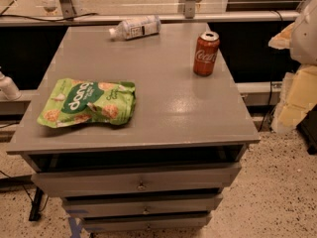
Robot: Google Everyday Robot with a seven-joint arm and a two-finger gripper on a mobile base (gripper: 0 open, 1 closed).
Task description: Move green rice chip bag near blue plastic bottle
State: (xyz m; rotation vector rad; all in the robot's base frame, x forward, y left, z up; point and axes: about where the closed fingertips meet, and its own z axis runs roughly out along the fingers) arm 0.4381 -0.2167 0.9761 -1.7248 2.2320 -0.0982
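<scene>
The green rice chip bag lies flat on the grey table top, near the front left corner. The blue plastic bottle lies on its side at the back edge, cap pointing left, well apart from the bag. My gripper is at the right edge of the view, beside the table and off its right side. It is far from both the bag and the bottle and holds nothing that I can see.
A red cola can stands upright at the back right of the table. Below the top are drawers, the uppermost slightly open. A rail runs behind the table. A white object sits at the left edge.
</scene>
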